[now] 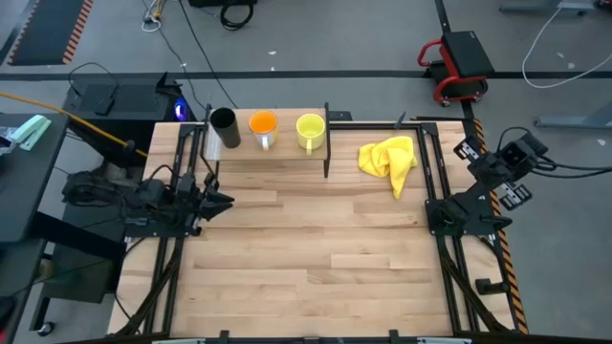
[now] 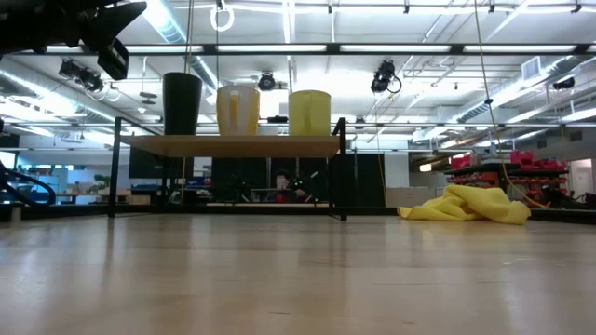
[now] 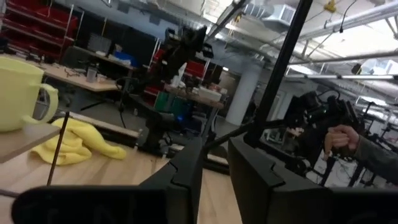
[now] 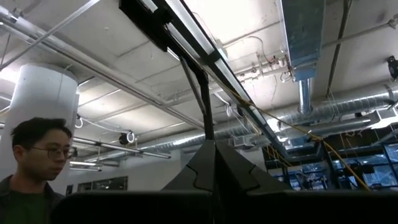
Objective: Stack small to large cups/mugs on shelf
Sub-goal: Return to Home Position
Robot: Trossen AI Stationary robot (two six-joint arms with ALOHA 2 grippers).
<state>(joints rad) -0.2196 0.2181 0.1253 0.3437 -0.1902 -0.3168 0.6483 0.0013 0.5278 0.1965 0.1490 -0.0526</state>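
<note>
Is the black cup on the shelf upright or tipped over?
Upright. In the low view the black cup stands with vertical sides, its base flat on the shelf, beside the orange mug.

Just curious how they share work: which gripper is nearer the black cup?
Left. The left gripper is just in front of the black cup on the shelf; the right gripper is far off on the other side, beyond the yellow cloth.
</note>
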